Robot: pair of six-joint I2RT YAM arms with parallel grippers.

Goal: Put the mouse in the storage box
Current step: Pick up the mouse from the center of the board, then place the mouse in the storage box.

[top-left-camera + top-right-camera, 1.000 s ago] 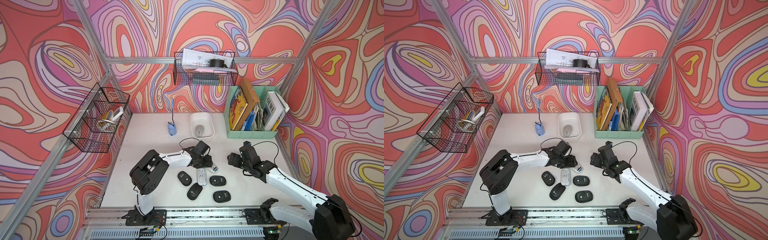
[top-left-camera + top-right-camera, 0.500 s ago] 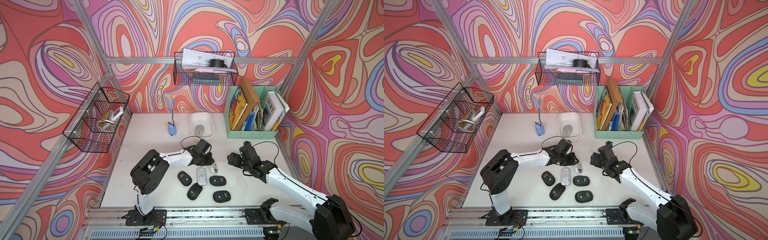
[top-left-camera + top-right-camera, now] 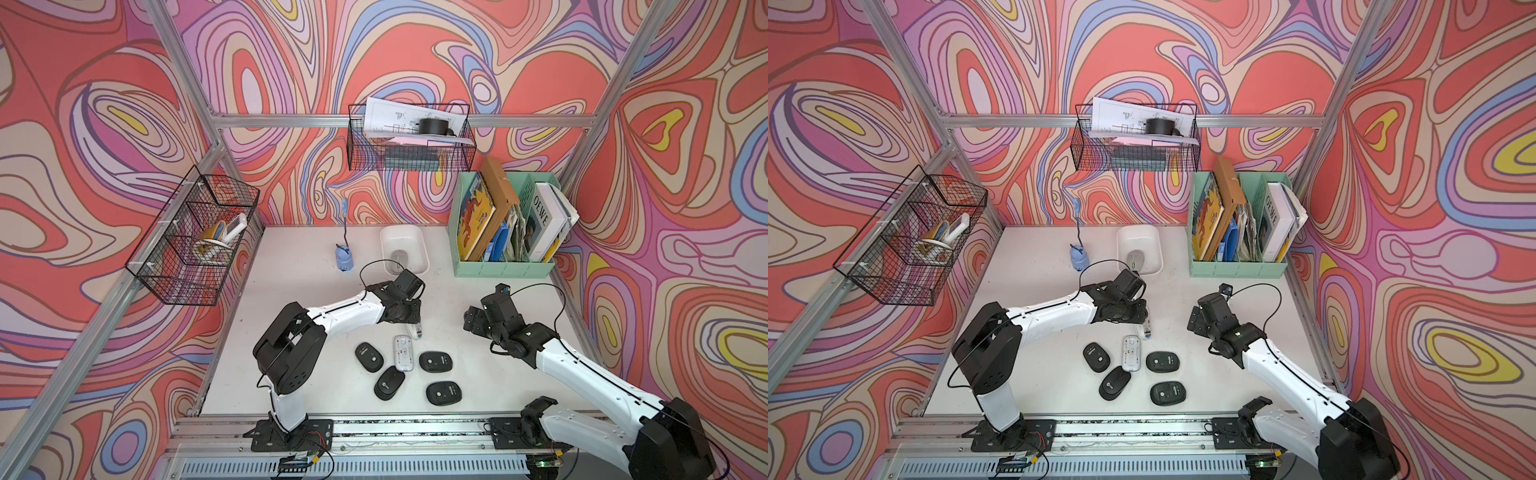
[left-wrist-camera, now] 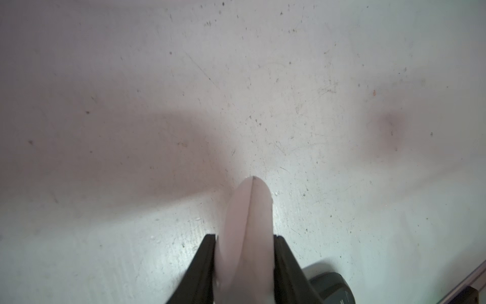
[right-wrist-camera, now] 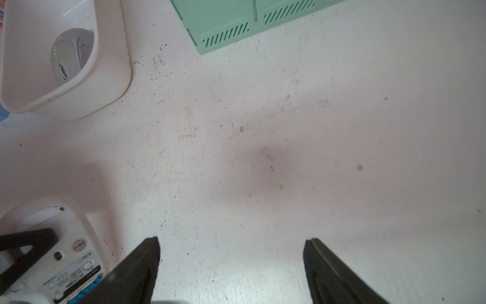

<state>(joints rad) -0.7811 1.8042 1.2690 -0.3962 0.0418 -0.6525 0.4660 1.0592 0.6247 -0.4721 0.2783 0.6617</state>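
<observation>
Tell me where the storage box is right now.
In both top views the storage box sits at the back of the table, between the blue gadget and the green file organizer.

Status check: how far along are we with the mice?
Done: one pale grey mouse lies in the white plastic storage tub. In hand: the left pincer is shut on a white mouse. Left: four black oval mice and an upturned white mouse on the table. The right pincer is open and empty.
</observation>
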